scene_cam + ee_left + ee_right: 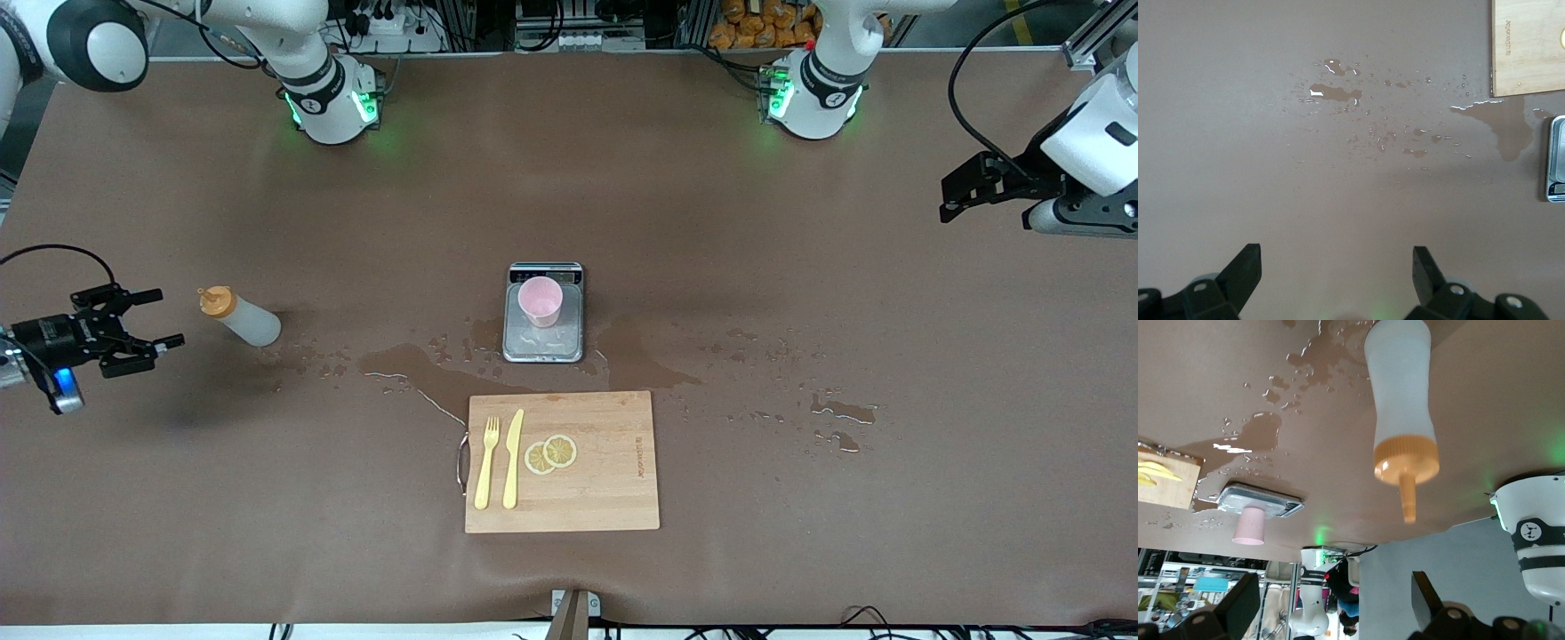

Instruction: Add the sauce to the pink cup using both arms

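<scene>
Now translucent squeeze bottle w/ orange nozzle cap stands free beside open right gripper; pale pink plastic cup on steel scale (left gripper open, waiting).

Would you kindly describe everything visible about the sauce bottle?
The sauce bottle is a translucent whitish plastic squeeze bottle with an orange nozzle cap. It stands upright on the brown table, toward the right arm's end, apart from the scale. Nothing grips it; the right gripper is open beside it.
</scene>
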### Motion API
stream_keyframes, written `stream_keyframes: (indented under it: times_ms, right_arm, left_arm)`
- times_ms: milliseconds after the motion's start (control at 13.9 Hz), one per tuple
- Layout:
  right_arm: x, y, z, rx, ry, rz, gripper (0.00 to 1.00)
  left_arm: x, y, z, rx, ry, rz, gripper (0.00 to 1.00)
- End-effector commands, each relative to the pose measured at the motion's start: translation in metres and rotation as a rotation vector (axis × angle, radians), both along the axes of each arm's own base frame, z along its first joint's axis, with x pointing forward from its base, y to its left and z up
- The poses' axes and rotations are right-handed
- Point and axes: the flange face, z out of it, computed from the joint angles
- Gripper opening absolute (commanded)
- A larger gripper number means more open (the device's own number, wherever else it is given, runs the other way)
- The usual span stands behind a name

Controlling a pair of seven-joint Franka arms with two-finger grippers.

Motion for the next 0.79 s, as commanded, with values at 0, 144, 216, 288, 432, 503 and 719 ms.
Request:
stream_keyframes:
  times_ms: [0, 144, 216, 288, 432, 503, 719]
  right_arm:
    - [0.002, 0.043, 0.071, -0.066, -0.078, 0.074, 1.0]
    - [0.002, 0.096, 0.123, -0.117, -0.149, 0.151, 1.0]
    - [0.002, 0.12, 0.137, -0.143, -0.174, 0.196, 1.0]
    - [-0.001, 0.145, 0.148, -0.199, -0.183, 0.255, 1.0]
    - [-0.005, 0.197, 0.167, -0.289, -0.216, 0.344, 1.0]
    - [-0.004, 0.218, 0.171, -0.313, -0.239, 0.37, 1.0]
    - [-0.014, 0.274, 0.212, -0.339, -0.37, 0.41, 1.0]
  left_arm:
    - [-0.002, -0.003, 0.005, 0.011, -0.015, -0.003, 1.0]
    - [-0.002, -0.003, 0.006, 0.011, -0.016, -0.003, 1.0]
    - [-0.002, -0.003, 0.006, 0.011, -0.016, -0.003, 1.0]
    - [-0.002, -0.003, 0.006, 0.011, -0.016, -0.003, 1.0]
    - [-0.002, -0.003, 0.006, 0.013, -0.017, -0.003, 1.0]
    - [-0.003, -0.004, 0.006, 0.011, -0.016, -0.004, 1.0]
    - [-0.003, -0.003, 0.006, 0.013, -0.017, -0.006, 1.0]
